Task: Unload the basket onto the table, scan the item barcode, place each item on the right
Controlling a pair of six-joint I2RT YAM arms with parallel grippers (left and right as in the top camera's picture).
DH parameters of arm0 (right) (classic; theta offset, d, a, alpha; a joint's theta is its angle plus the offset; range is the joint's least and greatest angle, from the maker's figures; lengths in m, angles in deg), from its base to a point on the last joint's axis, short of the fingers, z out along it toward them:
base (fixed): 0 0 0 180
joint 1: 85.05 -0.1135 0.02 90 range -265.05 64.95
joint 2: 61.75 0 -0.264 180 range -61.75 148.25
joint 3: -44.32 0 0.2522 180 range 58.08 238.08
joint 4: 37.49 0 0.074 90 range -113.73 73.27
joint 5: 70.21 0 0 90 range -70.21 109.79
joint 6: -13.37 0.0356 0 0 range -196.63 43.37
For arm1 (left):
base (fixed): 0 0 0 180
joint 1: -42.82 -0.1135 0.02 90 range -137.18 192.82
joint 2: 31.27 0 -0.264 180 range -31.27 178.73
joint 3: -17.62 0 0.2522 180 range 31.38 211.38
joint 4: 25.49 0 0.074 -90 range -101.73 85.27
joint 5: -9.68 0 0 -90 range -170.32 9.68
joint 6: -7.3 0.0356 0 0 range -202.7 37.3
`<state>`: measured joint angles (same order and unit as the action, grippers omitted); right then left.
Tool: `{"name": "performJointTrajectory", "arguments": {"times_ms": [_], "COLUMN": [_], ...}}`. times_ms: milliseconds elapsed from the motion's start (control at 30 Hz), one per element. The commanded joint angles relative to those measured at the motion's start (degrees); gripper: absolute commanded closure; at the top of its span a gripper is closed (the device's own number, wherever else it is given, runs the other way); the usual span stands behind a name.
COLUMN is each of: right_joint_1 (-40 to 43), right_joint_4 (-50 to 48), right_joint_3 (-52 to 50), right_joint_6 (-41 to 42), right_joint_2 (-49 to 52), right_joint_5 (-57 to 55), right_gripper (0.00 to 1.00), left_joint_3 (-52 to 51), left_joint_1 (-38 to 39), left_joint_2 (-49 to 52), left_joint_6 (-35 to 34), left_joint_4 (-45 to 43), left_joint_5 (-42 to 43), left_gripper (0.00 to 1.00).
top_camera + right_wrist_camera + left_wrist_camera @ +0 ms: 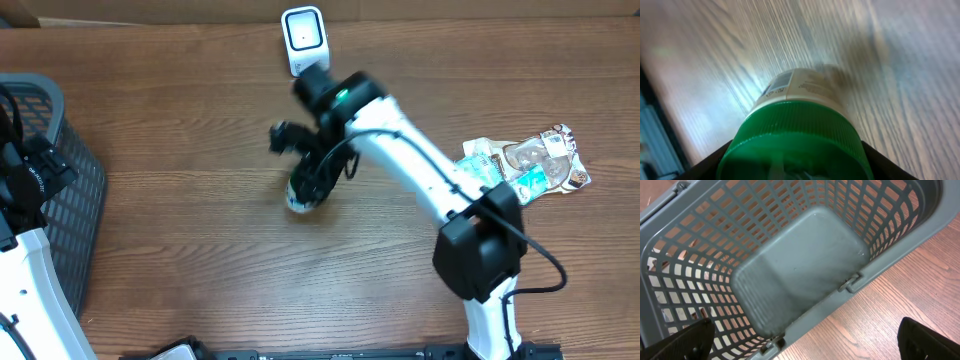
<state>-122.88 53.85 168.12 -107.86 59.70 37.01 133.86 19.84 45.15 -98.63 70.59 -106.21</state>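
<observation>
Green-lidded jar (805,90) is looking rigid, light and smooth-sided; right gripper (797,162) is clamping its ribbed cap (795,130), likely the surest hold, while left gripper (805,345) is hanging wide apart

Overhead top-down; L wrist cam above basket (805,275)

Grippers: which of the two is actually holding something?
The right gripper, closed on the green-capped bottle. The left gripper hangs open and empty above the grey plastic basket.
</observation>
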Motion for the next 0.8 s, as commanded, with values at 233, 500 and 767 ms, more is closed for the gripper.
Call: {"name": "performJointTrajectory", "arguments": {"times_ms": [233, 500, 767], "right_joint_1": [-2.5, -2.2, -2.2], "right_joint_4": [-8.2, -9.4, -2.1], "right_joint_3": [-10.9, -10.8, -0.6], "right_joint_6": [3.3, 7.8, 36.9], "right_joint_2": [-2.4, -2.4, -2.4], "right_joint_5": [-15.3, -15.3, -7.0], "right_gripper": [0.45, 0.10, 0.00], "left_joint_3": [0.5, 0.5, 0.5], "left_joint_1": [-0.2, -0.2, -0.2], "left_joint_2": [0.1, 0.1, 0.1], "left_joint_6": [0.9, 0.9, 0.9], "left_joint_4": [0.0, 0.0, 0.0], "left_joint_5": [0.1, 0.1, 0.1], "left_gripper": [0.01, 0.00, 0.00]}}
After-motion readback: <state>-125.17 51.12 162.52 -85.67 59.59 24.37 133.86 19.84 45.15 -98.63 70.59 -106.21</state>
